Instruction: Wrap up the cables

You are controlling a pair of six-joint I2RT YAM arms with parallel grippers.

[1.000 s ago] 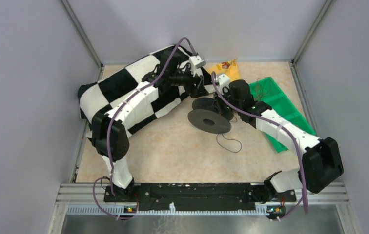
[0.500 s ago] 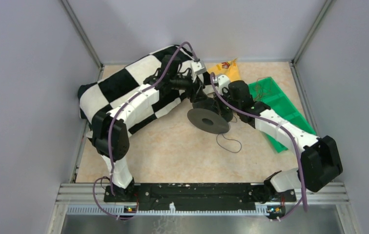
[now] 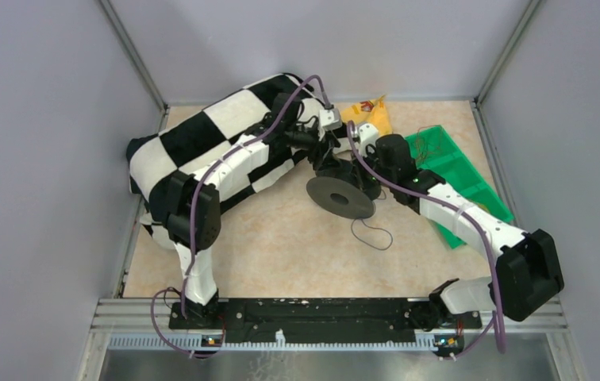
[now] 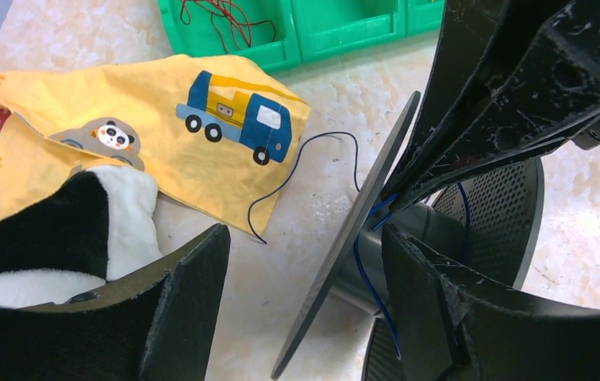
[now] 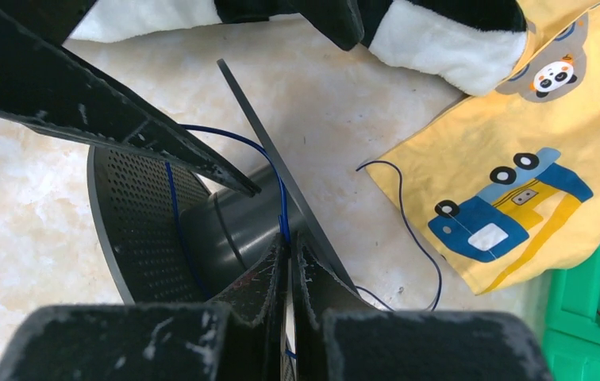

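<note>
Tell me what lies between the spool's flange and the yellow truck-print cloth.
A loose end of thin blue cable curls over otherwise bare tabletop; both wrist views show it.

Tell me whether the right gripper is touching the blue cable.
Touching. The right wrist view shows the blue cable pinched in the shut right gripper.

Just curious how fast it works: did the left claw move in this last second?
Yes. The left gripper has shifted rightward and toward the arms' bases, and down over the spool.
</note>
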